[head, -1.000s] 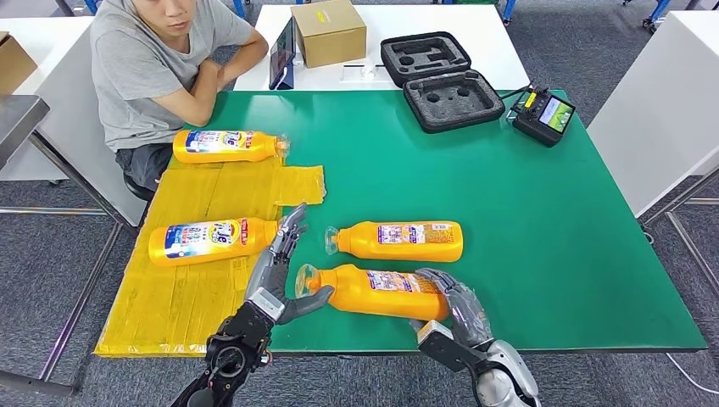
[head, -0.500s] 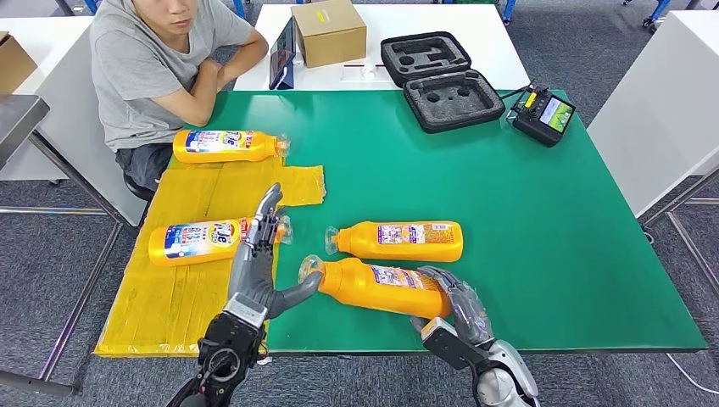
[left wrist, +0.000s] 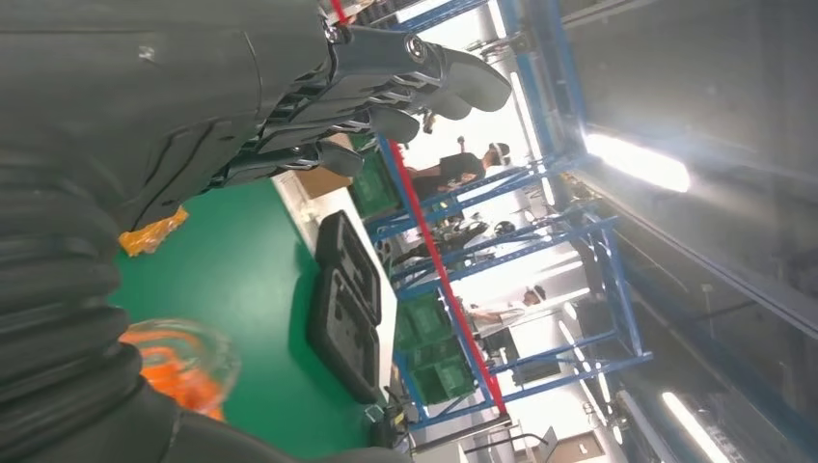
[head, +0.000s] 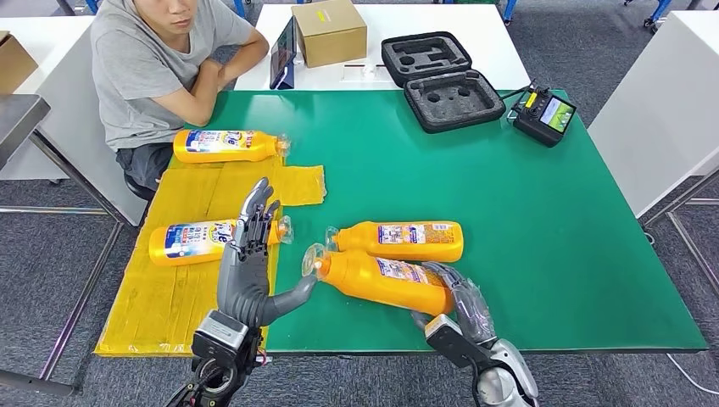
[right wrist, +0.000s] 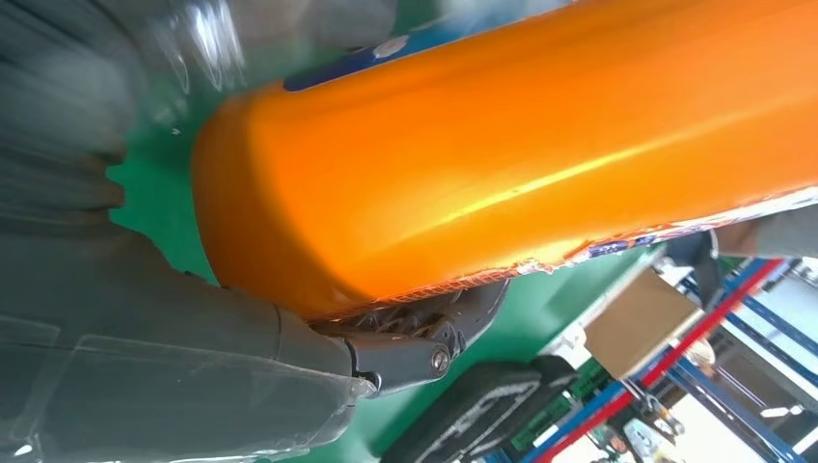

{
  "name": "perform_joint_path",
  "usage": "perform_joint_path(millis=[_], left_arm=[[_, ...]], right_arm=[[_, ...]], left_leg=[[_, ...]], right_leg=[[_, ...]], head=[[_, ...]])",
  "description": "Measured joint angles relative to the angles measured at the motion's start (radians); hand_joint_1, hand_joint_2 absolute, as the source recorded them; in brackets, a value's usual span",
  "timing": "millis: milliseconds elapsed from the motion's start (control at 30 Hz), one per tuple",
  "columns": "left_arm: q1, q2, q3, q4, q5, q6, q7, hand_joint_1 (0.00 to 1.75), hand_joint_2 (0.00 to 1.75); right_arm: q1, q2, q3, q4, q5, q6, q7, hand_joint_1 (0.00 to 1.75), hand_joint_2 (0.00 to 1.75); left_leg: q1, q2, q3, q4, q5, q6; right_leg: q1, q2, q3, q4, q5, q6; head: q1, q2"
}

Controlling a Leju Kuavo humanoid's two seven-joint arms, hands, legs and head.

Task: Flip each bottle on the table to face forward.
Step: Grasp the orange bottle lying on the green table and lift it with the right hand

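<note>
Four orange bottles on the green worktop [head: 526, 212]: two on the yellow sheet [head: 186, 288], at its far end [head: 227, 146] and left edge [head: 203, 240]; one on bare green [head: 398, 241]; one [head: 381, 282] clamped at its base by the right hand [head: 454, 301], neck tilted up. Left hand [head: 250, 263] upright, fingers [head: 254, 212] apart, thumb touching the held bottle's cap. Seated person [head: 161, 68], open black case [head: 441, 80], controller [head: 543, 114] and cardboard box [head: 329, 32] beyond.

1. A robotics lab or workshop hall: grey carpet floor [head: 551, 34] and white side tables.
2. Green-topped desk [head: 509, 212] carrying a foam-lined equipment case [head: 441, 80] and handheld controller [head: 543, 114].
3. Blue-and-red industrial racking [left wrist: 453, 280] under ceiling strip lights.
</note>
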Motion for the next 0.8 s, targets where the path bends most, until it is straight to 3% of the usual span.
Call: perform_joint_path(millis=[300,800], left_arm=[[0.006,-0.012,0.049,0.042,0.024,-0.043,0.000,0.00,1.75],[0.029,-0.089,0.176,0.150,0.083,-0.067,0.000,0.00,1.75]], right_arm=[[0.021,0.006,0.008,-0.055,-0.021,-0.009,-0.001,1.75,1.75],[0.075,0.005,0.052,-0.180,-0.101,-0.049,-0.001,1.75,1.75]], left_leg=[[0.000,0.000,0.000,0.000,0.000,0.000],[0.000,0.000,0.000,0.000,0.000,0.000]], right_leg=[[0.000,0.000,0.000,0.000,0.000,0.000],[0.000,0.000,0.000,0.000,0.000,0.000]], head=[[0.000,0.000],[0.000,0.000]])
